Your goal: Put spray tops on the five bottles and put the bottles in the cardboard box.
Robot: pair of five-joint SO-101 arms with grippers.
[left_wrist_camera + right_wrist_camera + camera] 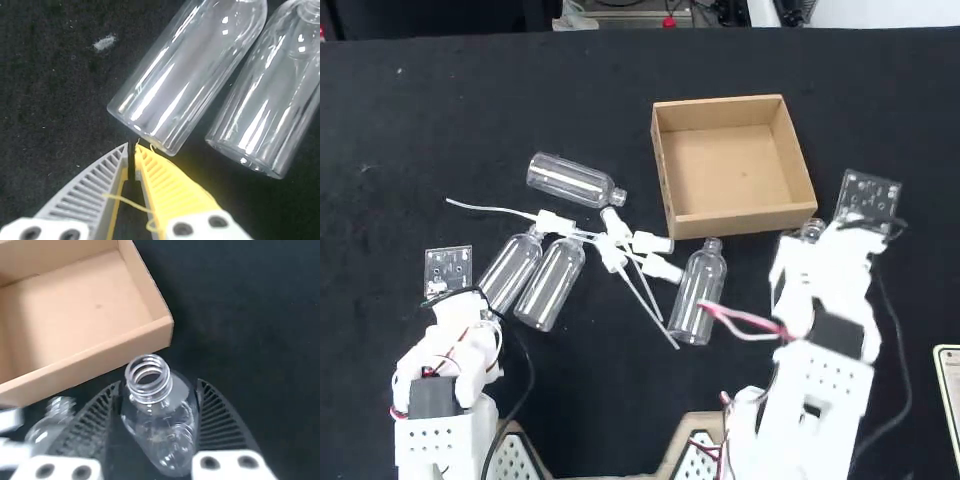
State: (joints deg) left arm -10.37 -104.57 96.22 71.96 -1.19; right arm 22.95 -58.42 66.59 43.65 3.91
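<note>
An uncapped clear bottle [155, 425] stands upright in my right gripper [159, 385], which is shut on its body beside the near right corner of the cardboard box [75, 305]. In the high view this bottle's neck [812, 230] pokes up from the right gripper [808, 245] by the box [735, 165]. My left gripper [132, 148] is shut and holds nothing, its tips at the base of a lying bottle [185, 75]. A second bottle [272, 105] lies alongside it. Several white spray tops [620, 245] lie scattered mid-table. Further bottles lie there: one [570, 180] behind, one [700, 290] in front.
The box is open-topped with nothing inside. The pair of bottles [530, 272] lies just ahead of the left gripper [478, 306]. Long dip tubes [650, 300] stick out from the spray tops across the black cloth [420, 120]. A red-and-white cable [745, 322] runs by the right arm.
</note>
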